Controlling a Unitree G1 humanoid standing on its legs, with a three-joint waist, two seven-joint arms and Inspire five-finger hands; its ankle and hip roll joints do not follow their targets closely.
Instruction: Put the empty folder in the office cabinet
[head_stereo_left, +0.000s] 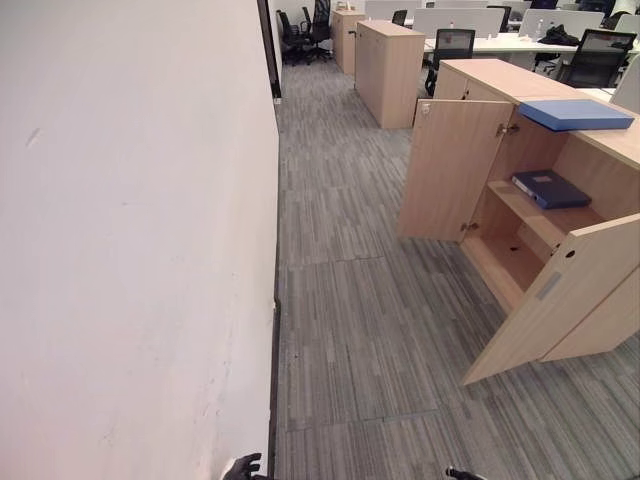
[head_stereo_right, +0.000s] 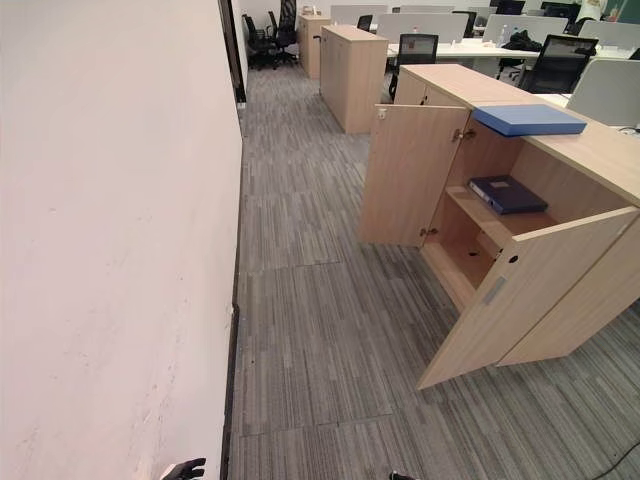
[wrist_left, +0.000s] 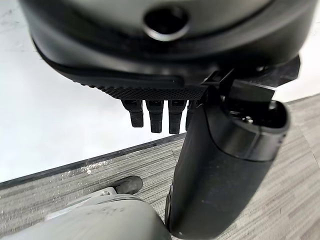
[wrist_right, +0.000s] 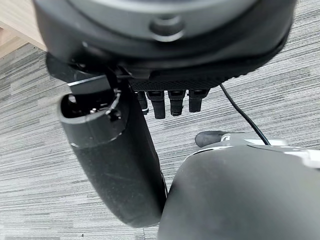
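A light blue folder (head_stereo_left: 575, 114) lies flat on top of the wooden office cabinet (head_stereo_left: 470, 78) at the right. Both cabinet doors stand open. Inside, a dark blue folder (head_stereo_left: 550, 188) lies on the upper shelf, and the lower shelf (head_stereo_left: 515, 262) looks bare. My left hand (head_stereo_left: 243, 467) shows at the bottom edge by the wall, far from the cabinet. In the left wrist view its fingers (wrist_left: 155, 115) hang straight and hold nothing. My right hand (head_stereo_left: 462, 473) peeks in at the bottom edge. Its thumb (wrist_right: 115, 160) and fingers are relaxed over the carpet, empty.
A white wall (head_stereo_left: 130, 240) runs along the left. The near cabinet door (head_stereo_left: 555, 300) and the far door (head_stereo_left: 450, 170) jut into the grey carpeted aisle (head_stereo_left: 350, 330). Farther back stand another cabinet (head_stereo_left: 390, 70), desks and black office chairs (head_stereo_left: 450, 45).
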